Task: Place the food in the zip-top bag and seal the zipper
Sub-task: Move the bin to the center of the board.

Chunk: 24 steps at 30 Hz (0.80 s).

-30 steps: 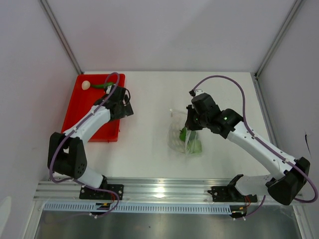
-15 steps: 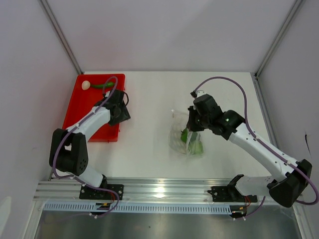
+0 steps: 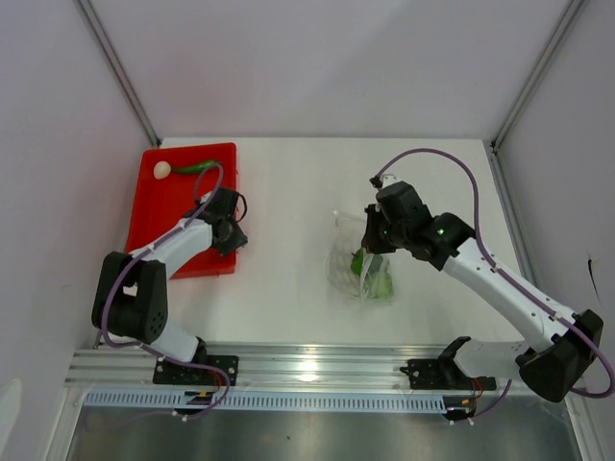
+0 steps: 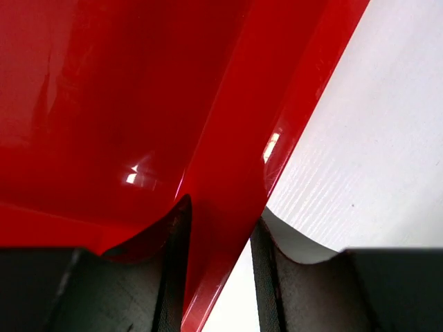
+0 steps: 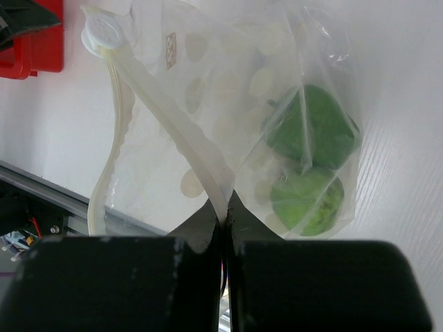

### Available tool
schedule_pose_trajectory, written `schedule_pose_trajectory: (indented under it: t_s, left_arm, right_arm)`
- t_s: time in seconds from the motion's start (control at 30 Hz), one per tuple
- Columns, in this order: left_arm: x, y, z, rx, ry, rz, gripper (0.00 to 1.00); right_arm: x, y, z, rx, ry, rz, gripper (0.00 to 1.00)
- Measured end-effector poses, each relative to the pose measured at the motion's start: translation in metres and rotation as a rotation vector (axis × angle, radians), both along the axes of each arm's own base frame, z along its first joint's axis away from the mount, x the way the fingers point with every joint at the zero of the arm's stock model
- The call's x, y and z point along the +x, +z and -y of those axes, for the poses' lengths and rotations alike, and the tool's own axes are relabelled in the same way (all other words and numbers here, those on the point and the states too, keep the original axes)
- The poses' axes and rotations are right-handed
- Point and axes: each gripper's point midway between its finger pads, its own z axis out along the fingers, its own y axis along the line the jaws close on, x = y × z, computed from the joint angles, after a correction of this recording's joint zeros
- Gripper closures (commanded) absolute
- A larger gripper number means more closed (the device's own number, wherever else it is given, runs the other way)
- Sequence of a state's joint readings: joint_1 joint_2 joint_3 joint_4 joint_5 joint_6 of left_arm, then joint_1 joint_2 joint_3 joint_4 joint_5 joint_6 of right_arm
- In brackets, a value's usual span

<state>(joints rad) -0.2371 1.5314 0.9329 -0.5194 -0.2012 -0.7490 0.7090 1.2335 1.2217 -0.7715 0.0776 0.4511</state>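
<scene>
The zip-top bag (image 3: 354, 261) lies mid-table, clear and crinkly. Two lime-green food pieces (image 3: 375, 280) sit inside it, also plain in the right wrist view (image 5: 308, 128). My right gripper (image 3: 369, 240) is shut on the bag's mouth edge, pinching the white zipper strip (image 5: 166, 128) between its fingertips (image 5: 226, 214). The small white ball (image 3: 161, 169) and a dark green pepper (image 3: 195, 167) lie at the far end of the red tray (image 3: 159, 216). My left gripper (image 3: 231, 236) is shut on the tray's right rim (image 4: 235, 138), one finger inside and one outside (image 4: 220, 214).
The bare white table (image 4: 374, 138) lies right of the tray. Grey walls close in the left, right and back. The metal rail (image 3: 307, 365) with both arm bases runs along the near edge. A corner of the red tray shows in the right wrist view (image 5: 31, 52).
My left gripper has moved nearer along the tray's right side, and the tray has turned slightly with it. My right gripper has shifted a little right with the bag.
</scene>
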Motion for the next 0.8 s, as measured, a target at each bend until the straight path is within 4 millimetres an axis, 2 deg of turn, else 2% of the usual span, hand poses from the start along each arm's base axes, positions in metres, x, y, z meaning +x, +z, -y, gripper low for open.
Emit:
schedule_pose_trajectory:
  t_s: [0.03, 0.07, 0.17, 0.43, 0.5, 0.53, 0.57, 0.63, 0.67, 0.7, 0.73, 0.8]
  left_arm:
    - [-0.003, -0.001, 0.000, -0.007, 0.011, 0.003, 0.67]
    - [-0.005, -0.001, 0.000, -0.015, 0.021, 0.010, 0.72]
    - [-0.012, 0.000, -0.002, -0.026, 0.046, 0.020, 0.75]
    - [-0.038, -0.001, -0.006, -0.051, 0.076, 0.033, 0.75]
    - [-0.042, -0.001, -0.004, -0.066, 0.070, 0.042, 0.70]
    - [-0.043, -0.001, -0.004, -0.071, 0.067, 0.044, 0.66]
    - [-0.045, -0.001, -0.003, -0.077, 0.060, 0.048, 0.51]
    - [-0.050, 0.000, 0.000, -0.098, 0.049, 0.049, 0.42]
    - [-0.053, -0.001, 0.001, -0.105, 0.041, 0.046, 0.31]
    - [-0.055, 0.000, 0.003, -0.118, 0.030, 0.044, 0.27]
    - [-0.057, 0.002, 0.005, -0.124, 0.018, 0.049, 0.17]
    - [-0.056, 0.012, 0.008, -0.134, -0.009, 0.080, 0.06]
  right_arm:
    - [0.000, -0.001, 0.000, 0.001, 0.002, -0.001, 1.00]
    - [0.000, -0.001, 0.000, 0.002, 0.002, -0.003, 1.00]
    - [-0.001, -0.004, 0.000, 0.000, 0.004, -0.008, 1.00]
    - [-0.002, -0.008, -0.001, 0.006, 0.008, -0.010, 1.00]
    - [-0.002, -0.011, -0.002, 0.007, 0.011, -0.012, 1.00]
    - [-0.002, -0.011, -0.002, 0.009, 0.013, -0.014, 1.00]
    - [-0.003, -0.012, -0.002, 0.009, 0.014, -0.015, 1.00]
    - [-0.002, -0.011, -0.003, 0.012, 0.016, -0.015, 1.00]
    - [-0.002, -0.011, -0.004, 0.016, 0.019, -0.014, 1.00]
    - [-0.002, -0.011, -0.004, 0.017, 0.020, -0.013, 1.00]
    - [-0.002, -0.011, -0.004, 0.018, 0.022, -0.014, 1.00]
    - [-0.002, -0.011, -0.004, 0.016, 0.022, -0.014, 1.00]
